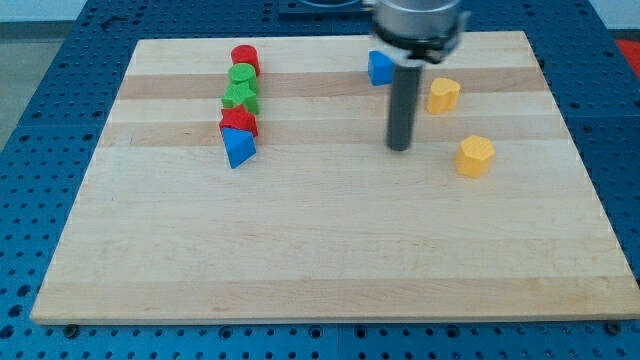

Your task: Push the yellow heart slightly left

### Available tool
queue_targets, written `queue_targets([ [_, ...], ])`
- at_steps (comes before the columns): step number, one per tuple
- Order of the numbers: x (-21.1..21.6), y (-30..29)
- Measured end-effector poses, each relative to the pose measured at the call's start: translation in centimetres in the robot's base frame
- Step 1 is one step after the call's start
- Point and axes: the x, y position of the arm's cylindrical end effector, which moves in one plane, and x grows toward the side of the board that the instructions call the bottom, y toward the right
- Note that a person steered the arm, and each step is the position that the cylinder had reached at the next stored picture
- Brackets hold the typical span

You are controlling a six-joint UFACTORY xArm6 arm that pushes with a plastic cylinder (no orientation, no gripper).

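Two yellow blocks (444, 95) (476, 156), pale striped wooden board (330, 250), dark rod (402, 105), blue perforated table (60, 80)

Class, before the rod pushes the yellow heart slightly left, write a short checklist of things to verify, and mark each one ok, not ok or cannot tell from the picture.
1. Target identified: ok. Two yellow blocks, the upper yellow block and the lower yellow block; the upper one reads clearly as a heart.
2. My tip on the target's right side for a leftward push: not ok, it is left of both.
3. Tip touching any block: ok, it stands apart.
4. Leftward path: not ok for the upper one, the blue block lies nearby on its left.
5. Column of red, green and blue blocks far away: ok.
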Motion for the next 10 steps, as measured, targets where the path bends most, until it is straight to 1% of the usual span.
queue_targets([
  [1,-0.9,5.3],
  [2,-3.7,8.7],
  [3,-6.7,9.1],
  [5,-8.5,5.3],
  [6,-8.5,4.2],
  [8,-7.8,4.7],
  [10,-7.8,2.5],
])
